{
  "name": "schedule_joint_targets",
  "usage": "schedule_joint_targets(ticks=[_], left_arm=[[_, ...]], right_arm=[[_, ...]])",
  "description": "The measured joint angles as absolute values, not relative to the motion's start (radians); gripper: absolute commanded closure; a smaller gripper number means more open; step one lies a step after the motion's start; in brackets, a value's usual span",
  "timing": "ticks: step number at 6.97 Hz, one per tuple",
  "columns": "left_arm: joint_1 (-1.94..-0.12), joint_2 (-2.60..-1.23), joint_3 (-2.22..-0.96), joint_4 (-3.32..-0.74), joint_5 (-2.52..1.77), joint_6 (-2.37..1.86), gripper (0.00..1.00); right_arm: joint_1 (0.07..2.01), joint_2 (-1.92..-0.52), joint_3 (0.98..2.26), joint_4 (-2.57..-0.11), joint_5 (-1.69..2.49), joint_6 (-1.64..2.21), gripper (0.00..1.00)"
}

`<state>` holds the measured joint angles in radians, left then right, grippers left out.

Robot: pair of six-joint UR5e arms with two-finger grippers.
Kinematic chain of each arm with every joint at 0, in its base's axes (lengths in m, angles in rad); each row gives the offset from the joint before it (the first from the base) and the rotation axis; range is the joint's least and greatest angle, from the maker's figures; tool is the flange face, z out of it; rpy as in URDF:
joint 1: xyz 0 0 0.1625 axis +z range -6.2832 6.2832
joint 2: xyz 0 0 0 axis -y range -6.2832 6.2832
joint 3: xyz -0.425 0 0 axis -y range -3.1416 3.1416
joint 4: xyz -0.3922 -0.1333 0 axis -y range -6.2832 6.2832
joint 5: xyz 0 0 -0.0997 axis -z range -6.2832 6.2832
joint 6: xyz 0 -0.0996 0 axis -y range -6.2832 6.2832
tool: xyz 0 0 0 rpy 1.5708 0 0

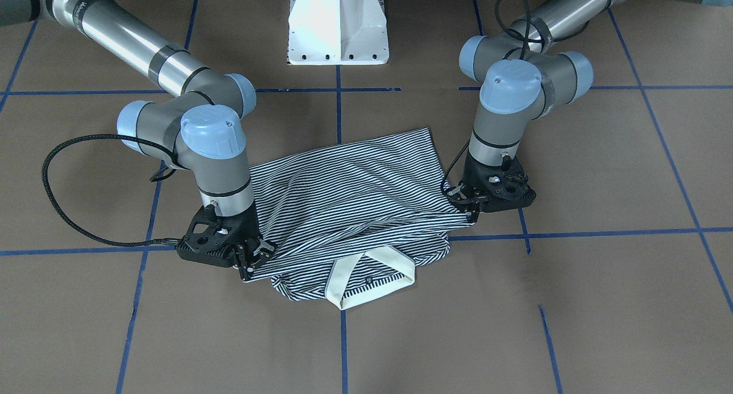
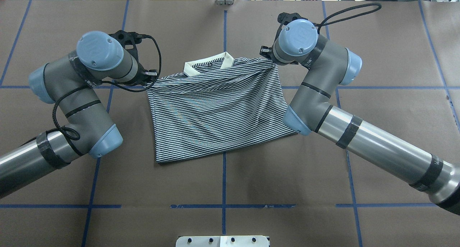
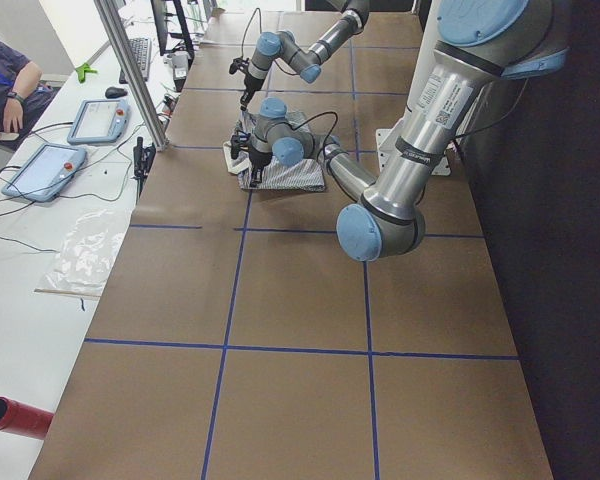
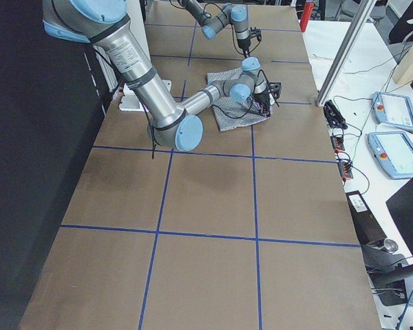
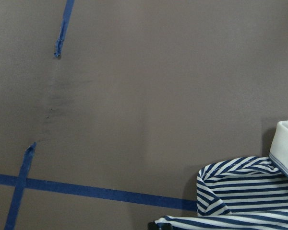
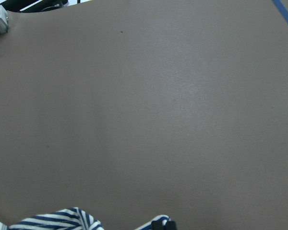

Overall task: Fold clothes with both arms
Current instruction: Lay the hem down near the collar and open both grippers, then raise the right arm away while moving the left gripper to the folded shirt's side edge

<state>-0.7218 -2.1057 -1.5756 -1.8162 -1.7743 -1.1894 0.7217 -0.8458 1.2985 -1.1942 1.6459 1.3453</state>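
The striped polo shirt [image 1: 355, 193] lies folded across the table's middle, its cream collar [image 1: 372, 279] on the side away from the robot. My left gripper [image 1: 471, 211] is shut on the shirt's upper layer at one corner, low over the table. My right gripper [image 1: 257, 257] is shut on the opposite corner. The cloth runs taut and rippled between them. In the overhead view the shirt [image 2: 215, 110] lies between the left gripper [image 2: 151, 80] and the right gripper [image 2: 265, 56]. The left wrist view shows a striped fold [image 5: 240, 196] beside the collar.
The white pedestal base [image 1: 338, 22] stands behind the shirt. Blue tape lines [image 2: 223, 157] grid the brown table. A side bench with tablets [image 3: 45, 165] and a red cylinder [image 3: 15, 415] lies past the table's far edge.
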Motion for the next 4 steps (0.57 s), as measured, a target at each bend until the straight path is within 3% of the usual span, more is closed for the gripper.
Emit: schedule_joint_targets(ticks=[1, 4], left_arm=[[-0.719, -2.105, -1.573, -1.817, -1.774, -1.189, 0.01], [-0.719, -2.095, -1.600, -1.814, -1.780, -1.095, 0.00]], right_arm=[[0.720, -0.850, 1.297, -1.194, 1.646, 1.345, 0.01], [0.711, -0.850, 1.299, -1.193, 1.610, 1.288, 0.00]])
